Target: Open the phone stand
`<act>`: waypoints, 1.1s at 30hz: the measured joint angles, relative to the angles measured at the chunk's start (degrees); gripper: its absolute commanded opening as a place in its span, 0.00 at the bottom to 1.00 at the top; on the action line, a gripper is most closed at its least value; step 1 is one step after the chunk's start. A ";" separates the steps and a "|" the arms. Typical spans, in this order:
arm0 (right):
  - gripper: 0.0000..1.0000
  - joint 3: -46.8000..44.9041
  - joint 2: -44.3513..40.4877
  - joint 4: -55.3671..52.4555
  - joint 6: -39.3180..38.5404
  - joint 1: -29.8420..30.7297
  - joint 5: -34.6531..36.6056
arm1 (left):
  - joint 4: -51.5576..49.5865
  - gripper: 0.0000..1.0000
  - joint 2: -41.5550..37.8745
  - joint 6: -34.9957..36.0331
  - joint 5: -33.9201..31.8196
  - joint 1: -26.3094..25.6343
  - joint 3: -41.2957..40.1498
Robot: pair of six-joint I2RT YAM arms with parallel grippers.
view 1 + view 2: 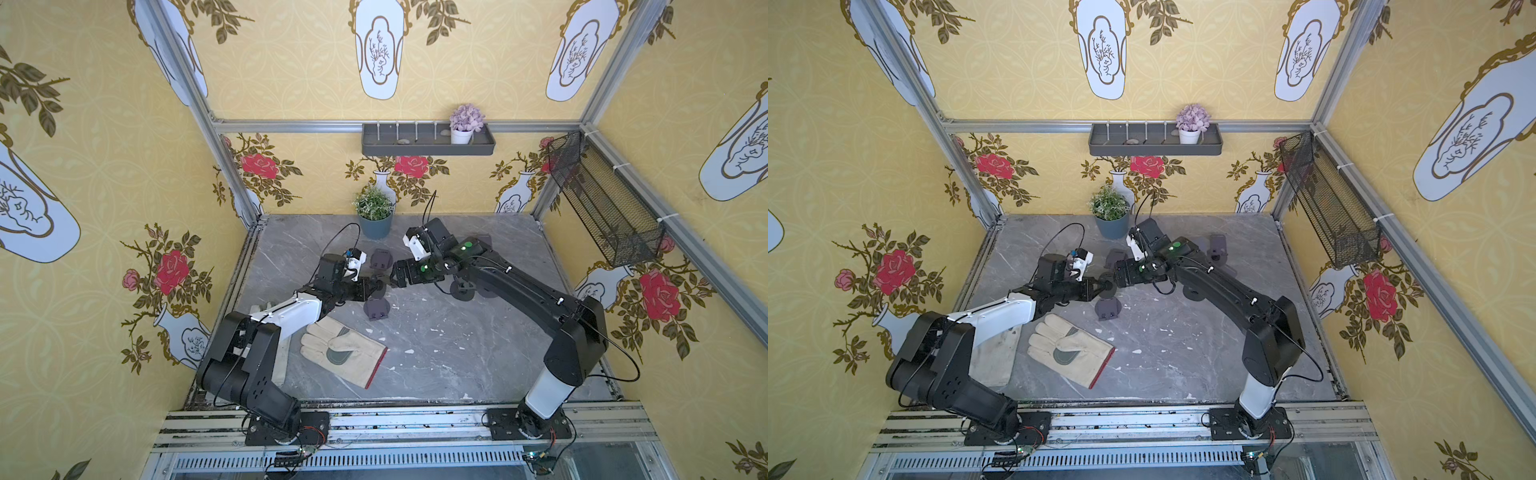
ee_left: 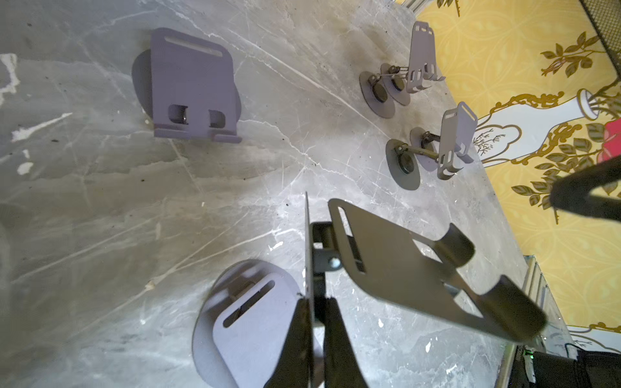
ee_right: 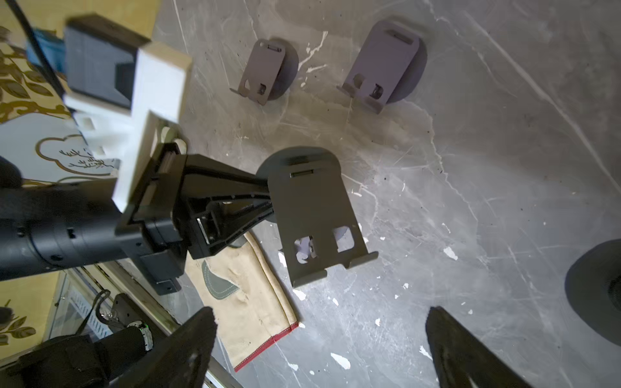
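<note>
Grey phone stand (image 3: 316, 215) pinched in left claw (image 2: 316, 302); right claw (image 3: 322, 315) apart; folded stands (image 3: 383, 63), glove (image 1: 340, 349) nearby

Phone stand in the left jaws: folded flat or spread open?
Spread open: in the left wrist view the phone stand shows its plate tilted away from its base, the hinge visible between them.

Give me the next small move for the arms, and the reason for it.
Probably bring the right gripper in to the dark grey metal phone stand and close on it, to open it further. Its backplate is swung away from the round base, which the left jaws clamp by the edge. The right gripper is open and apart from the stand.
</note>
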 measured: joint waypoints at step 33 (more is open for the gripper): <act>0.81 4.26 11.47 0.66 -5.42 -2.38 -14.82 | -0.83 0.00 -3.63 8.33 9.38 -0.92 -1.22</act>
